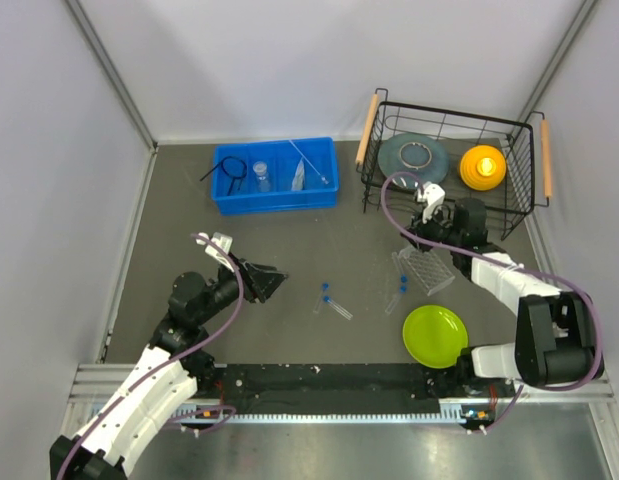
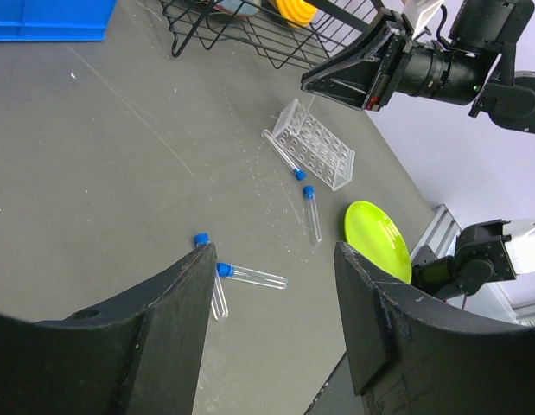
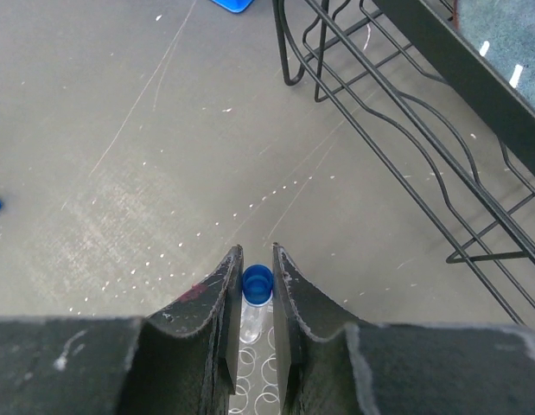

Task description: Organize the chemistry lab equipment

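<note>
The right gripper (image 3: 256, 259) is pinched narrow on a blue-capped tube (image 3: 257, 282), cap poking out at the fingertips, just over the clear rack (image 2: 319, 154) by the wire basket (image 1: 509, 150). The left gripper (image 2: 276, 255) hangs partly open and empty above two loose tubes (image 2: 250, 277) on the table (image 1: 289, 250). My worry: if the tube isn't lined up with a hole, letting go could bounce it off the rack and send it rolling, or shove that light rack sideways.

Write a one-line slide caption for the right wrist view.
Right gripper pinching a blue-capped tube above the clear perforated rack, black wire basket beyond.
</note>
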